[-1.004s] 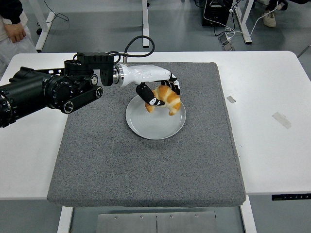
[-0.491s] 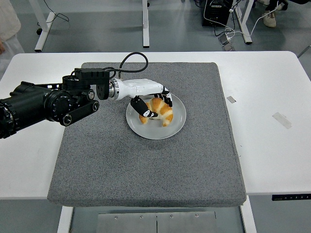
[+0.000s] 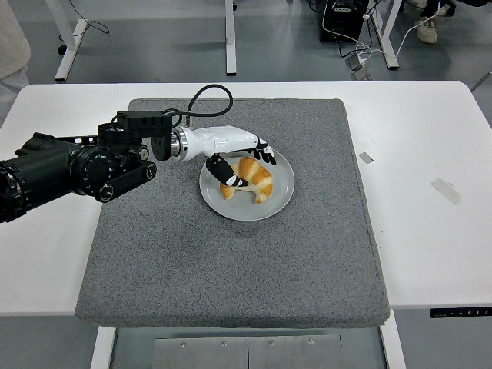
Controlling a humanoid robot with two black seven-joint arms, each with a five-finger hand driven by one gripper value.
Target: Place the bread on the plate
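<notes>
We see the left arm reaching in from the left edge over a grey mat that covers the middle of the white table. Its left hand is over the left part of the plate, which sits on the far half of the mat. The bread, a golden croissant, lies on the plate, a little left of the plate's centre. The fingers are loosely spread along the far edge of the bread, and the thumb curves down at its left end; we cannot tell for certain whether they touch the bread, but they are not clamped around it. A black cable loops up from the wrist. On the bare table to the right of the mat lie two small scraps of tape, well apart from the plate. Part of a person in light clothing shows at the far left corner.
</notes>
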